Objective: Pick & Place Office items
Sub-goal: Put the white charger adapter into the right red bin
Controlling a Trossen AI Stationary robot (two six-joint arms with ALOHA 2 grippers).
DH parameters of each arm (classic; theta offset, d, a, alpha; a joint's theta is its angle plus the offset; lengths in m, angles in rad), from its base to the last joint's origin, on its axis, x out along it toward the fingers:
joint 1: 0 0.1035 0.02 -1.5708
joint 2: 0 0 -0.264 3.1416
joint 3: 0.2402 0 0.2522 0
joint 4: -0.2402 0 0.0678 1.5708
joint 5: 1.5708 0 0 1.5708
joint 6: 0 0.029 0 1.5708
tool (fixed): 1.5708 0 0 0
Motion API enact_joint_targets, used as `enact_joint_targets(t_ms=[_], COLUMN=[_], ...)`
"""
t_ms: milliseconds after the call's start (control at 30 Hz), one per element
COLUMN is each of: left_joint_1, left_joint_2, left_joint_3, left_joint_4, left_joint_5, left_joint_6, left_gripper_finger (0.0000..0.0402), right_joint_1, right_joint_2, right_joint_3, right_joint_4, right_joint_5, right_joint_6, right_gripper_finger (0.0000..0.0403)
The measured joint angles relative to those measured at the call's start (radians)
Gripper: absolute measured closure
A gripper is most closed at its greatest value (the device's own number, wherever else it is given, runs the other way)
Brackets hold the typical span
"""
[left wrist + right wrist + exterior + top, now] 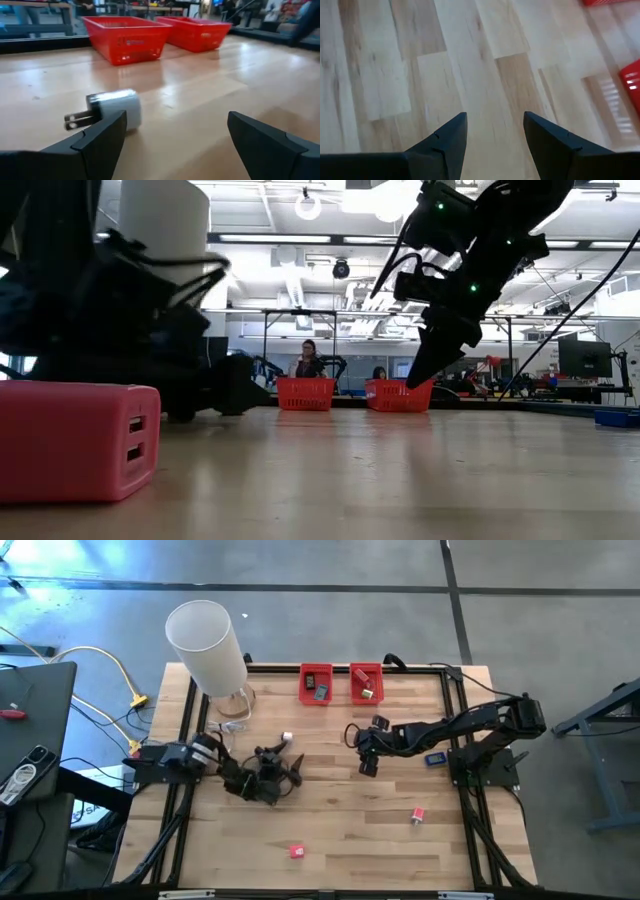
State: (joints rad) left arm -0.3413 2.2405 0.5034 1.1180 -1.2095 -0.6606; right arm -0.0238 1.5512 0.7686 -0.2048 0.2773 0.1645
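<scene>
Office items spread over bench, 2 red bins partly filled

Office items lie scattered on the wooden bench (pixel 330 810). A white plug piece (pixel 112 107) with metal prongs rests on its side just ahead of the left pincer (pixel 283 771), whose fingers stand wide apart with nothing between them, low over the bench. A red block (pixel 297 851) sits near the front edge, a red and white piece (pixel 417 815) lies toward the right front, and a blue piece (pixel 434 759) lies beside the right arm's base.

At the back edge stand 2 red bins side by side. The left bin (pixel 316 683) holds a dark grey piece and a small blue piece. The right bin (pixel 366 682) holds a yellow-tinted piece along with something red that I cannot make out.

The right pincer (pixel 366 762) hangs above bare wood in front of the bins, fingers partly open and holding nothing. A tall white cylinder (pixel 206 646) stands at the back left corner.
</scene>
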Motion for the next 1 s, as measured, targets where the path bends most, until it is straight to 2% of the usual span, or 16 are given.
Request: enact_joint_targets(t_ms=[67,133,233,333,600,800,1000], left_joint_1=[0.016,-0.005,-0.055,-0.091,-0.118,-0.088,-0.045], left_joint_2=[-0.01,-0.018,-0.035,-0.041,-0.041,-0.043,-0.048], left_joint_3=[0.0,0.0,0.0,0.0,-0.003,-0.027,-0.086], left_joint_4=[-0.04,-0.013,0.082,0.103,0.099,0.107,0.089], left_joint_5=[0.044,0.055,0.007,-0.025,-0.16,-0.17,-0.129], left_joint_6=[0.001,0.029,0.116,0.159,0.124,0.109,-0.021], left_gripper_finger=[0.0065,0.0065,0.0065,0.0065,0.0065,0.0065,0.0065], right_joint_1=[0.0,0.0,0.0,0.0,0.0,0.001,0.005], right_joint_2=[0.0,0.0,0.0,0.0,0.0,0.0,0.0], right_joint_3=[-0.002,-0.002,-0.002,-0.002,-0.002,-0.002,-0.002], right_joint_4=[-0.001,0.0,0.0,0.0,0.008,0.007,0.007], right_joint_5=[-0.018,-0.022,-0.023,-0.023,-0.023,-0.038,-0.052], right_joint_6=[0.0,0.0,-0.005,-0.009,-0.011,-0.006,-0.004], right_gripper_finger=[0.022,0.022,0.022,0.022,0.022,0.022,0.022])
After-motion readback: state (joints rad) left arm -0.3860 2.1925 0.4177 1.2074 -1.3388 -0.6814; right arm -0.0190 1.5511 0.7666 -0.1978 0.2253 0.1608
